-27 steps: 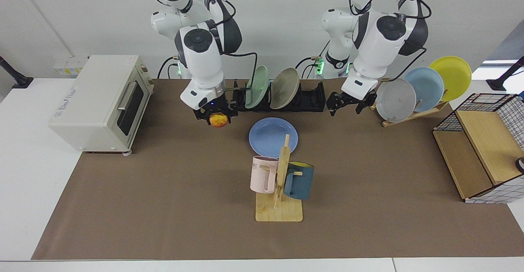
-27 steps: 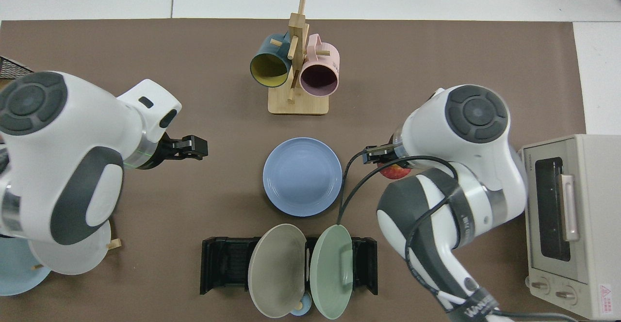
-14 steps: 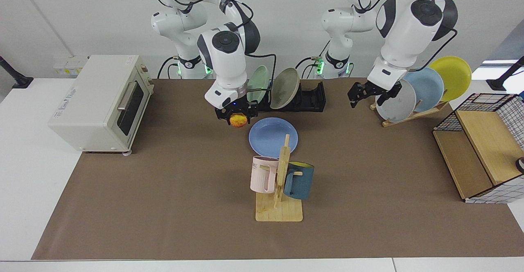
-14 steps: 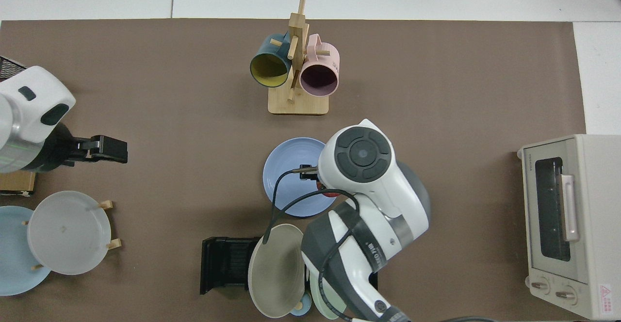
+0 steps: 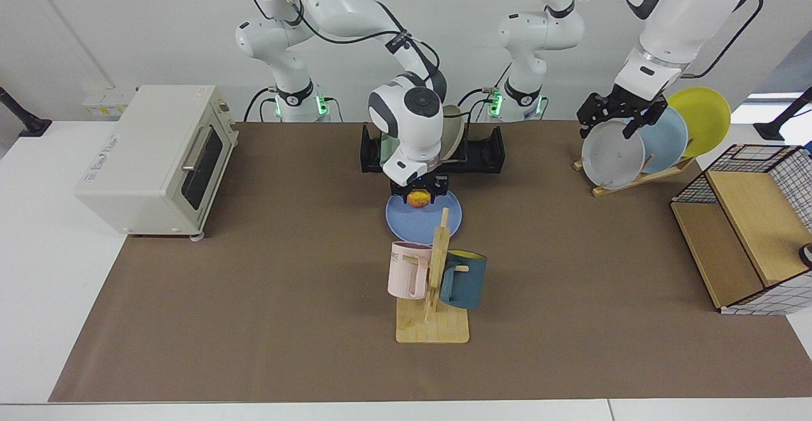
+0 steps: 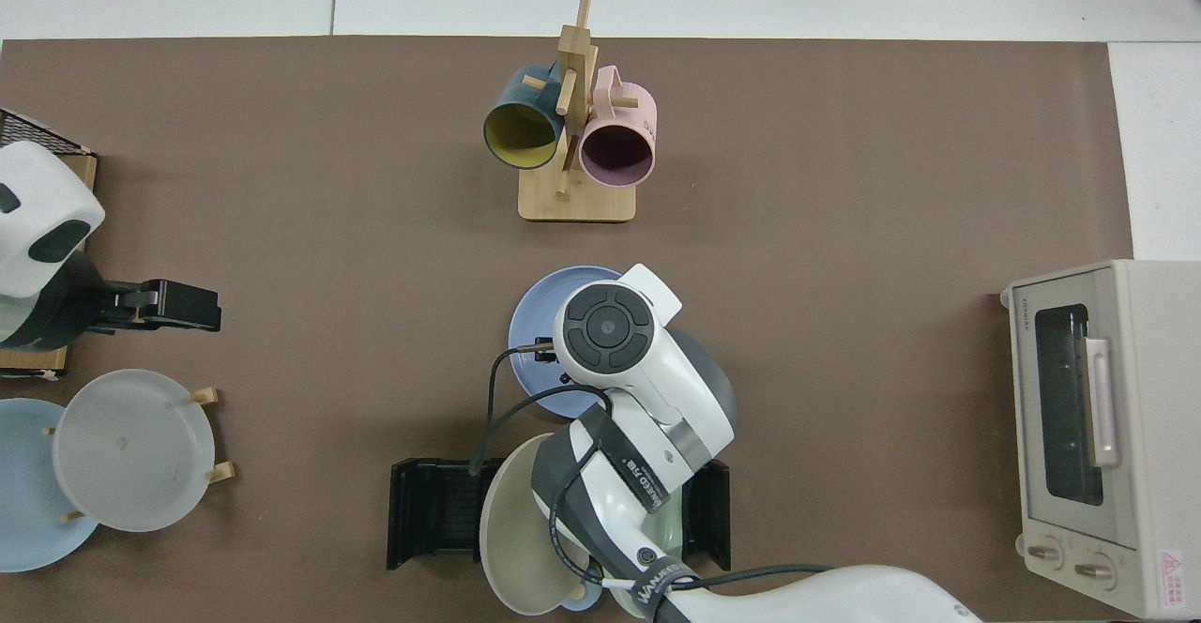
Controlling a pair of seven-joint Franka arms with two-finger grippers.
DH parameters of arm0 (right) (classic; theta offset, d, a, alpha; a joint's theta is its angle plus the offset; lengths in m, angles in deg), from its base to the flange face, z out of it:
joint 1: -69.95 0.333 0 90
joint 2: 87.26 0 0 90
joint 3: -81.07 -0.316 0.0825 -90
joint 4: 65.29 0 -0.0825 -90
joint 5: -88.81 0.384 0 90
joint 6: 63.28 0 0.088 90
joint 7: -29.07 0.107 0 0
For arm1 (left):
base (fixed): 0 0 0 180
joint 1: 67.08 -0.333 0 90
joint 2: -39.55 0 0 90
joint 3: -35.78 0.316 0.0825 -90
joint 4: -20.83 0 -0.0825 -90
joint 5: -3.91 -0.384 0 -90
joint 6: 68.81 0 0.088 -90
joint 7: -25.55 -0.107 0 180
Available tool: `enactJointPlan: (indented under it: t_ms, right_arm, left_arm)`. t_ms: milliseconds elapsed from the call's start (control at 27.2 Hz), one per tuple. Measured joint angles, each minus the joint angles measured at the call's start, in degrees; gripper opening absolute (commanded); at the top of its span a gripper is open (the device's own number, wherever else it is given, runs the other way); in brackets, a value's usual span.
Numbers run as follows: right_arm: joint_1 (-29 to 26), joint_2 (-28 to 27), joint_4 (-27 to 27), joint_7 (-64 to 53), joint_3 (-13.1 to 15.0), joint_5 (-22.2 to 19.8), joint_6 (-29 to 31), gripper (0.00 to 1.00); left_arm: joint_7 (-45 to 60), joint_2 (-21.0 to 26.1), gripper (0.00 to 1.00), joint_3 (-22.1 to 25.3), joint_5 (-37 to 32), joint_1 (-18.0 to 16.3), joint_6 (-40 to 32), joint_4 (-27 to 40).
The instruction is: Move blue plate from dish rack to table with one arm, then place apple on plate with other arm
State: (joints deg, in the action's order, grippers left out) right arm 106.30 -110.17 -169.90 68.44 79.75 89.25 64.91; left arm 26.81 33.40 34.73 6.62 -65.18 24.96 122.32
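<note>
The right gripper (image 5: 419, 194) hangs over the blue plate (image 5: 438, 217), its jaws pinching the apple (image 5: 417, 200). From the facing view the apple sits over the plate's far half; whether it touches the plate cannot be told. In the top view this arm's wrist covers the gripper and the apple, leaving only the plate's (image 6: 535, 332) left part showing.

The plate lies flat on the brown mat of the surface (image 5: 254, 281), between the rack (image 5: 482, 151) behind it and the mug tree (image 5: 434, 281) in front. The rack (image 6: 432, 510) holds a beige plate (image 6: 516, 534) upright.

The left gripper (image 5: 614, 113) waits raised near the wooden stand's grey plate (image 5: 612, 155), jaws spread and holding nothing. In the top view it (image 6: 178, 304) is well apart from the blue plate.
</note>
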Motion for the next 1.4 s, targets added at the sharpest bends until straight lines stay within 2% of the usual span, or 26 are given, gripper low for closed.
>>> enactJointPlan:
  t_ms: [37, 74, 110, 147, 184, 221, 441, 552, 809, 993, 1398]
  right_arm:
    - [0.0, -0.3, 0.1, 0.0, 0.0, 0.0, 0.5, 0.0]
    - [0.0, -0.6, 0.1, 0.0, 0.0, 0.0, 0.9, 0.05]
    - [0.0, -0.9, 0.2, 0.0, 0.0, 0.0, 1.1, 0.21]
    - [0.0, -1.1, 0.3, 0.0, 0.0, 0.1, 1.2, 0.47]
    - [0.0, -1.3, 0.3, 0.0, 0.0, 0.1, 1.2, 0.82]
    - [0.0, -1.4, 0.3, 0.0, 0.0, 0.3, 1.2, 1.0]
    - [0.0, -1.7, 0.8, 0.0, 0.1, 0.3, 1.1, 1.0]
    - [0.0, -1.7, 2.7, 0.0, 0.1, 0.3, -0.4, 1.0]
    - [-1.7, -0.9, 14.2, 0.1, 1.2, 0.3, -12.7, 1.0]
    - [-7.5, 2.4, 18.5, -4.7, 1.4, 0.1, -16.9, 1.0]
    - [-24.4, 7.0, 18.6, -30.6, 1.7, 0.0, -18.5, 1.0]
  left_arm:
    - [0.0, 0.0, 1.0, 0.0, 0.0, 0.0, 0.0, 0.0]
    - [0.0, 0.0, 1.0, 0.0, 0.0, 0.0, 0.0, 0.0]
    - [0.0, 0.0, 1.0, 0.0, 0.0, 0.0, 0.0, 0.0]
    - [0.0, 0.0, 1.0, 0.0, 0.0, 0.0, 0.0, 0.0]
    - [-0.1, 0.0, 1.0, 0.0, 0.0, 0.0, 0.0, 0.0]
    - [-0.1, 0.0, 1.0, 0.0, 0.0, 0.0, 0.0, 0.0]
    - [-0.1, 0.0, 1.0, 0.1, 0.0, 0.0, 0.0, 0.0]
    - [-0.1, 0.0, 1.0, 0.1, 0.0, 0.0, 0.0, 0.0]
    - [-0.1, 0.0, 1.0, 0.1, 0.0, 0.0, 0.0, 0.0]
    - [0.0, 0.0, 1.0, 0.1, 0.0, 0.0, 0.0, -0.1]
    - [0.0, -0.9, 1.0, 0.3, 0.0, 0.0, -0.8, -0.3]
